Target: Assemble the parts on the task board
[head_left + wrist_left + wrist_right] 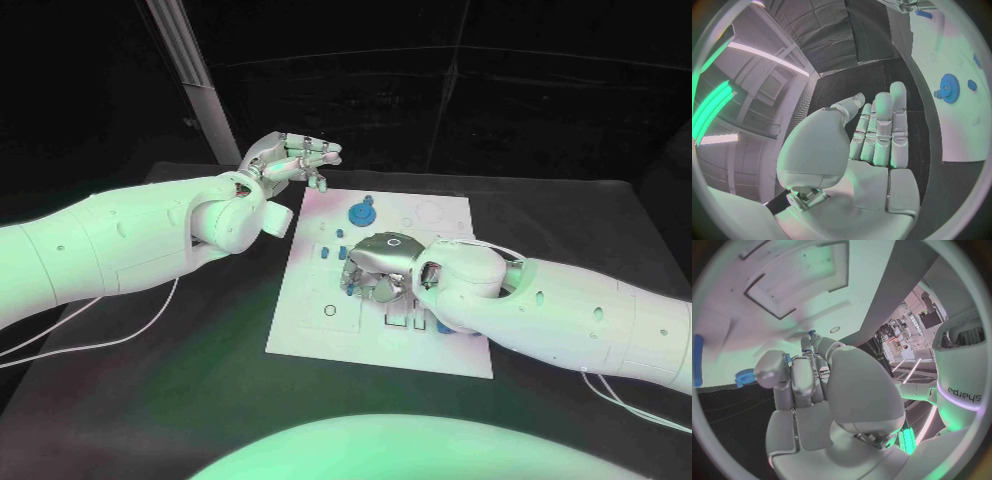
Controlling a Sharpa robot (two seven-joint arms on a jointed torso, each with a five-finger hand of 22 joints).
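The white task board (pixel 433 345) lies in the middle of the black table. A blue gear (pixel 362 212) stands near its far edge, with small blue parts (pixel 342 233) just in front of it. My right hand (pixel 378 266) hangs over the board's middle, fingers curled down toward it. In the right wrist view a small blue part (pixel 787 360) shows pinched between the thumb and fingers (pixel 804 375) of that hand, close to the board (pixel 786 290). My left hand (pixel 289 160) is raised beside the board's far left corner; its palm (pixel 873 150) is flat, fingers straight, holding nothing.
More blue parts (pixel 418 322) show beside the empty slots near the board's front, under my right wrist. The gear (pixel 948 88) and a small blue part (pixel 972 85) lie beyond my left fingertips. A slanted metal post (pixel 195 75) rises behind the left hand.
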